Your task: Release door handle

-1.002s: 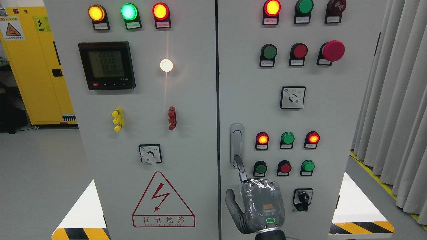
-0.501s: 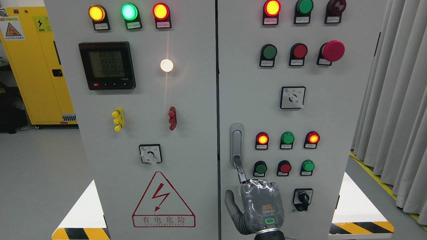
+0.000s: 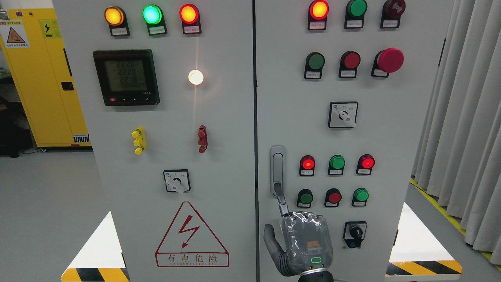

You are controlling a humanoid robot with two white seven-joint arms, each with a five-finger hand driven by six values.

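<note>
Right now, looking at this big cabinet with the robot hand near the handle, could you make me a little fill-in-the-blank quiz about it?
1. One extended finger of the right hand touches the ____ end of the door handle.
2. The warning triangle with the lightning bolt is on the ____ door.
3. The cabinet standing behind at the far left is coloured ____.
4. The large mushroom button is coloured ____.

Missing words: lower; left; yellow; red
</note>
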